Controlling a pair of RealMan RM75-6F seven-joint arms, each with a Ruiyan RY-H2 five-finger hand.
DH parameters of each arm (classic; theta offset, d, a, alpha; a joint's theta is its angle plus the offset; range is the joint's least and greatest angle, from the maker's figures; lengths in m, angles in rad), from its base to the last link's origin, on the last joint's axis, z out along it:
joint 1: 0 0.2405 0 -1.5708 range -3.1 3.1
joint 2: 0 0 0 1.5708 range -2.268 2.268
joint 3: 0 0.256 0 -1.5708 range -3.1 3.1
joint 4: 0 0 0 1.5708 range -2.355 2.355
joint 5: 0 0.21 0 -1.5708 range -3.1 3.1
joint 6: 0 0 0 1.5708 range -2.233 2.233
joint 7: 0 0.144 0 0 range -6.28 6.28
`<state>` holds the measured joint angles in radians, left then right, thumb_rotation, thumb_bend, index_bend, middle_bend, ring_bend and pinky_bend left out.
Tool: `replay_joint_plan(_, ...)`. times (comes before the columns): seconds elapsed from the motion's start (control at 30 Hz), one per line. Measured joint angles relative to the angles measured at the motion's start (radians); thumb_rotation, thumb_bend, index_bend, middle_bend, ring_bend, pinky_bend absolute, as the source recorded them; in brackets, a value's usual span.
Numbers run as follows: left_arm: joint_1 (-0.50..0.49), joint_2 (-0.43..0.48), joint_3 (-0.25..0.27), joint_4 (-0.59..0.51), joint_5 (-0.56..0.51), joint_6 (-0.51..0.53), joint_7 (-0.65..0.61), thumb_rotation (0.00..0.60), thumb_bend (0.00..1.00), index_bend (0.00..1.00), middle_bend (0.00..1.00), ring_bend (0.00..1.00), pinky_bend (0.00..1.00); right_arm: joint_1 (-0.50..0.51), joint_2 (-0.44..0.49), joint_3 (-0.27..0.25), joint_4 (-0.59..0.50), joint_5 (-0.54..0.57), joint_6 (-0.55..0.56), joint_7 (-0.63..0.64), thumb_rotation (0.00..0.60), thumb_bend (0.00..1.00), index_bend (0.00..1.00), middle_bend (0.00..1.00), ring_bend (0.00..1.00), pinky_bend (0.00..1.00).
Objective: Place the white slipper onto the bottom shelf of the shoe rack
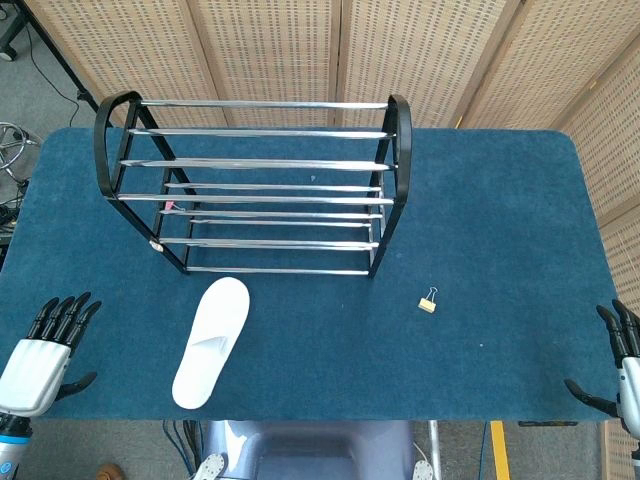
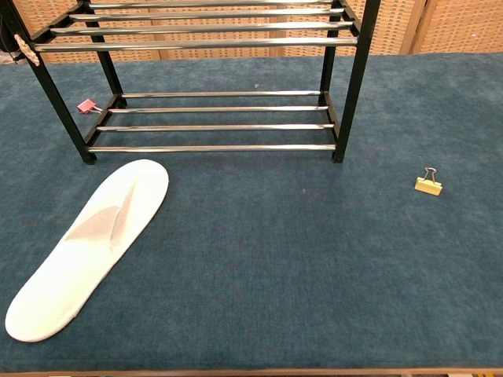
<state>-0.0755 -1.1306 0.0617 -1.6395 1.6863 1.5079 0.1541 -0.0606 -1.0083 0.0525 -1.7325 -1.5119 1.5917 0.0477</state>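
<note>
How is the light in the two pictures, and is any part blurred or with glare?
Head view: soft, even light; the shoe rack bars glint, faint shadow beneath, all sharp. Chest view: bright streaks on the lower bars, white slipper near-end slightly washed out, yellow binder clip crisp with a small shadow.

robot lab, blue-felt table (image 1: 500,200), woven partition screens (image 1: 270,45)

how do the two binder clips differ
The pink clip lies at the rack's left end by a rear leg; the yellow clip lies on open cloth to the rack's right. The pink one is partly hidden behind the frame; the yellow one shows whole. Both are small and rest on the table.
</note>
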Motion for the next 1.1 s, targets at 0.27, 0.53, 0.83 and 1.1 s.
replay_joint_plan(0.27,-0.014,-0.025,-0.010,0.000,-0.032,-0.041,0.037,0.600,0.04,0.00,0.00,0.00,0.00,-0.007,0.009,0.004,-0.002,0.009,0.011,0.026,0.600,0.00,0.00,0.00,0.00,0.00)
replay_joint_plan(0.53,-0.051,-0.087,-0.031,-0.012,-0.062,-0.107,0.090,0.600,0.05,0.00,0.00,0.00,0.00,-0.011,0.021,0.012,0.006,0.021,0.014,0.068,0.600,0.00,0.00,0.00,0.00,0.00)
replay_joint_plan(0.83,-0.131,-0.248,-0.069,-0.004,-0.086,-0.209,0.202,0.600,0.05,0.00,0.00,0.00,0.08,-0.017,0.032,0.015,0.016,0.026,0.018,0.111,0.600,0.00,0.00,0.00,0.00,0.00)
replay_joint_plan(1.1,-0.210,-0.415,-0.123,0.079,-0.155,-0.286,0.326,0.600,0.06,0.00,0.00,0.00,0.14,-0.015,0.034,0.019,0.022,0.036,0.010,0.123,0.600,0.00,0.00,0.00,0.00,0.00)
